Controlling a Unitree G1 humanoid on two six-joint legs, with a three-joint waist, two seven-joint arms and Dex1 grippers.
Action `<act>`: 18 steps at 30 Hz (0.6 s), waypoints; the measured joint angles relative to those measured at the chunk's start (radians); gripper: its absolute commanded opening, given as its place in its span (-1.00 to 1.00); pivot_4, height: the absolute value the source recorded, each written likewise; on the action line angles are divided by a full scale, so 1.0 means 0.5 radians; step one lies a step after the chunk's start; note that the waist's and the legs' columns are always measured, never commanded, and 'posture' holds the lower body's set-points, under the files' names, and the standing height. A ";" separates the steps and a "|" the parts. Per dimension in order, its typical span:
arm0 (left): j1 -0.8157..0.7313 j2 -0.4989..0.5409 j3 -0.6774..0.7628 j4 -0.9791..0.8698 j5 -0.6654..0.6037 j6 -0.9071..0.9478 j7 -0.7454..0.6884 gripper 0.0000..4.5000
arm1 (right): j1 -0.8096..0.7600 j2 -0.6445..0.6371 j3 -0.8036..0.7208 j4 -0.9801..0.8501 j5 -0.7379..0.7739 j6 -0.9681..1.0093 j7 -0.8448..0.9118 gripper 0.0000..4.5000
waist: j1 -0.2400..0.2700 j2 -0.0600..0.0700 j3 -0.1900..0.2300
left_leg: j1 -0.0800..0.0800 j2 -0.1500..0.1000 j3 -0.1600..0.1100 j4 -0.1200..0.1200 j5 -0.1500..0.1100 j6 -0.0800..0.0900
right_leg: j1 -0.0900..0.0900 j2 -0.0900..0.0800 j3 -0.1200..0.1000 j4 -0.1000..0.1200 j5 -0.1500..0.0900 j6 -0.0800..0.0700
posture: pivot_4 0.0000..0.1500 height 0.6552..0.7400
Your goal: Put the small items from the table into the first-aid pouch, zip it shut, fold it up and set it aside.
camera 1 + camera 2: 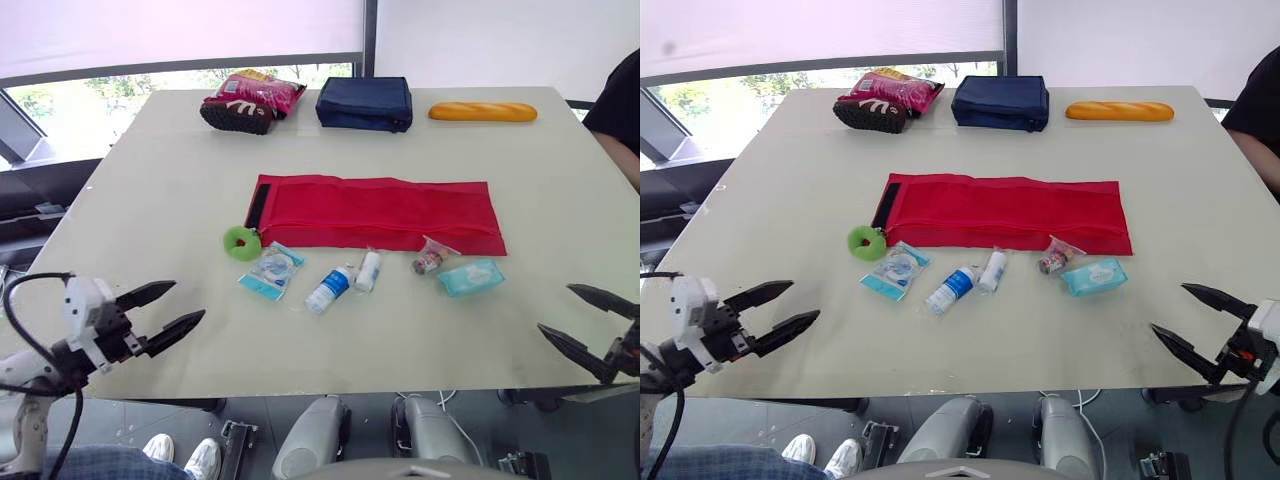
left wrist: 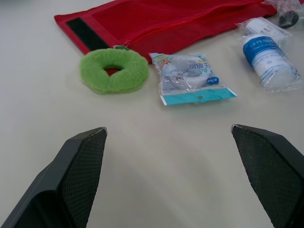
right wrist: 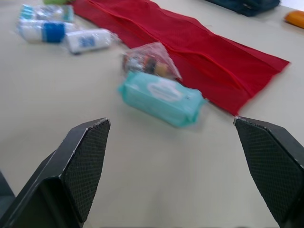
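The red first-aid pouch (image 1: 375, 213) lies unfolded flat in the middle of the table, a black strip at its left end. Along its near edge lie a green fuzzy ring (image 1: 241, 242), a clear packet with a blue border (image 1: 271, 270), a blue-labelled bottle (image 1: 329, 289), a small white tube (image 1: 369, 270), a little bag of small pieces (image 1: 431, 259) and a teal wipes pack (image 1: 470, 276). My left gripper (image 1: 162, 312) hovers open at the table's near-left edge. My right gripper (image 1: 587, 322) is open at the near-right edge, short of the wipes pack (image 3: 161, 97).
At the table's far side sit a red snack bag on a dark item (image 1: 250, 101), a navy pouch (image 1: 365, 103) and a bread loaf (image 1: 483, 112). A person's dark sleeve (image 1: 620, 100) shows at the far right. The table's near edge (image 1: 350, 375) runs just below the grippers.
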 measured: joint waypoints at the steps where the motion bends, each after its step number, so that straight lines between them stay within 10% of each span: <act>1: -0.036 0.036 -0.035 -0.009 -0.002 0.078 0.021 1.00 | -0.005 -0.001 0.036 -0.087 0.030 0.048 -0.017 0.98 | 0.000 0.000 0.000 | 0.000 0.000 0.000 0.000 0.000 0.000 | 0.000 0.000 0.000 0.000 0.000 0.000 | 1.00 0.99; 18: -1.301 0.153 -0.964 0.373 0.063 1.110 0.036 1.00 | -0.556 -0.008 0.509 -0.724 0.209 0.461 -0.345 0.98 | -0.012 -0.008 0.006 | -0.003 -0.001 -0.002 0.001 0.006 -0.010 | -0.003 0.001 -0.003 0.000 0.010 0.001 | 1.00 0.99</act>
